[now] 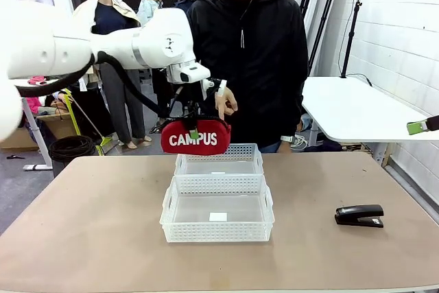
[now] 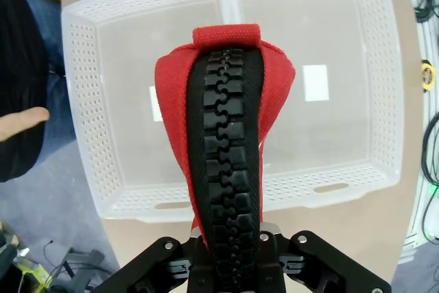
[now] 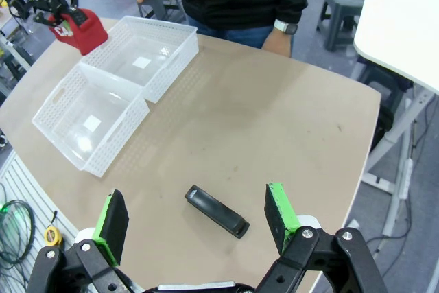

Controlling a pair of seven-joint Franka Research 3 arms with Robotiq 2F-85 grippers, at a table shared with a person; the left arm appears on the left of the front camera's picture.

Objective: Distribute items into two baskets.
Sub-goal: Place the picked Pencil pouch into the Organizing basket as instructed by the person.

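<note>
My left gripper (image 1: pixel 195 120) is shut on the red "CAMPUS" pouch (image 1: pixel 197 137) and holds it in the air over the far basket's (image 1: pixel 219 166) back left corner. The near basket (image 1: pixel 216 231) touches it in front. In the left wrist view the pouch (image 2: pixel 226 135) hangs zip-side up over both baskets (image 2: pixel 75 101) (image 2: pixel 391 66). The black stapler (image 1: pixel 360 215) lies on the table at the right. My right gripper (image 3: pixel 195 197) is open high above the stapler (image 3: pixel 216 212), which shows between its green pads (image 3: pixel 113 224).
A person in black stands at the table's far edge, one hand (image 1: pixel 225 104) raised right beside the pouch and the other (image 3: pixel 274 42) at the table's edge. A white side table (image 1: pixel 357 111) stands at the right. Bare tabletop (image 1: pixel 89 217) surrounds the baskets.
</note>
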